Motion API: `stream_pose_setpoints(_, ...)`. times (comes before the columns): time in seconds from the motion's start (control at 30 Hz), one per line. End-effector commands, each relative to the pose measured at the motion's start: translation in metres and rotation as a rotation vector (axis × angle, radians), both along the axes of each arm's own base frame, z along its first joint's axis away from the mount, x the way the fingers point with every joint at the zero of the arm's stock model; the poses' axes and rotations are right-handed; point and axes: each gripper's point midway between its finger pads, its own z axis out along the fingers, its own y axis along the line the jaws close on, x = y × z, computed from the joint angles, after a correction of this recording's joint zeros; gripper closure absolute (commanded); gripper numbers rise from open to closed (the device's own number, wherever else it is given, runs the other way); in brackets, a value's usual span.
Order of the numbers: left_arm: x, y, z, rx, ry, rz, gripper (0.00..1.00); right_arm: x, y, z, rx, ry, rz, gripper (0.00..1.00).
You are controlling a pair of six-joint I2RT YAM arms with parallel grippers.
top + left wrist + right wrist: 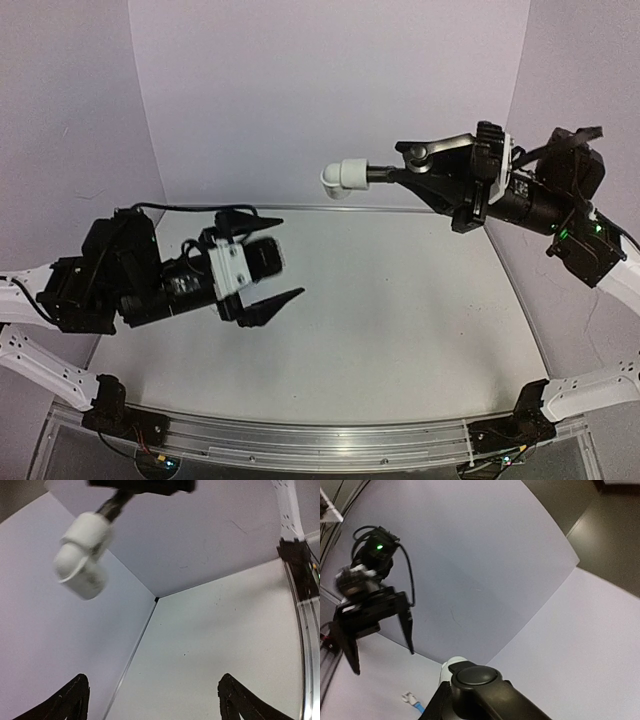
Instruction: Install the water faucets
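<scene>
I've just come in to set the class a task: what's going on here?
The right gripper is shut on a dark stem, apparently the metal faucet, held in the air with a white elbow fitting on its end. The left gripper is open and empty, aimed roughly towards it. A small blue-and-white piece, perhaps the plastic faucet, lies on the table.

A lab booth: plain whitish walls, table.

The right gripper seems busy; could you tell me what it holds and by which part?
The right gripper grips the dark metal faucet by its body; its stem, capped by a white fitting, sticks out free.
</scene>
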Motion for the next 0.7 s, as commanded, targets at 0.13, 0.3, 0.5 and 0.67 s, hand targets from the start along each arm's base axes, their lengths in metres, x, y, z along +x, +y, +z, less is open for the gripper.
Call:
stream_pose_setpoints(0.13, 0.013, 0.012, 0.039, -0.381, 0.752, -0.110, 0.07, -0.027, 0.006, -0.020, -0.094, -0.677, -0.030, 1.00)
stream_pose_setpoints(0.3, 0.005, 0.005, 0.044, -0.404, 1.032, -0.249, 0.03, -0.031, 0.011, -0.040, -0.116, -0.903, -0.073, 1.00)
stream_pose_setpoints(0.5, 0.037, 0.013, 0.038, -0.460, 1.375, -0.356, 0.01, -0.030, 0.018, -0.057, -0.144, -1.051, -0.106, 1.00)
stream_pose_setpoints(0.67, 0.045, 0.010, 0.033, -0.446, 1.573, -0.507, 0.01, -0.034, 0.020, -0.067, -0.154, -1.162, -0.102, 1.00)
